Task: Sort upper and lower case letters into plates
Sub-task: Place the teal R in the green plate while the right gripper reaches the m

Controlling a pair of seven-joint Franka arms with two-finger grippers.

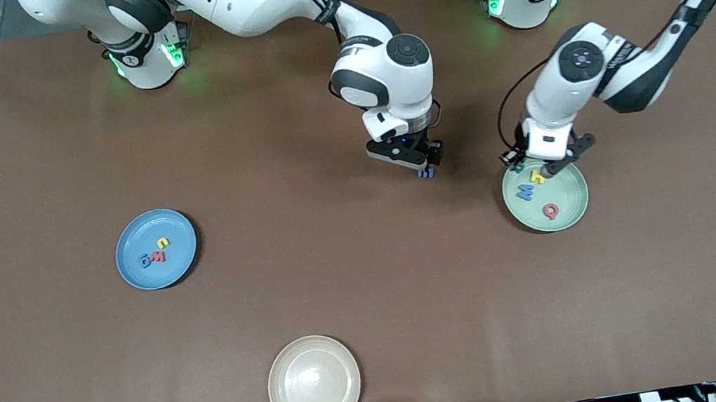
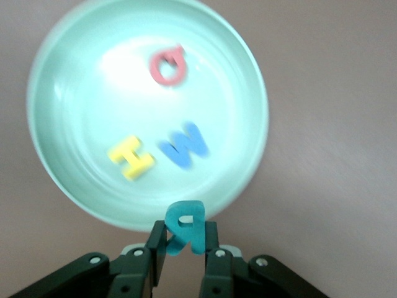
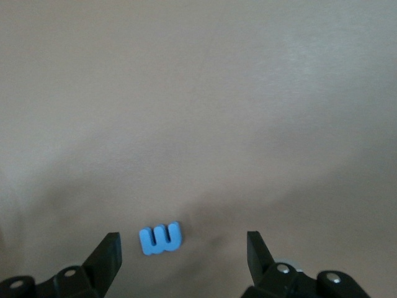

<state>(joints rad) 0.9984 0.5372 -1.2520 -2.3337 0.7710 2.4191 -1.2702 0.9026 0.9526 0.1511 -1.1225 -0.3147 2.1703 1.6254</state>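
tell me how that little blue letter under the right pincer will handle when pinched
The blue letter looks like thick foam, so probably light and slightly squashy. It lies flat on the table, so unlikely to roll. Being small between the open right pincer, it may skid if nudged off-centre.

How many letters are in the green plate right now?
3 in the green plate: red letter, blue letter, yellow letter. A fourth, the teal letter, is in the left gripper over its rim.
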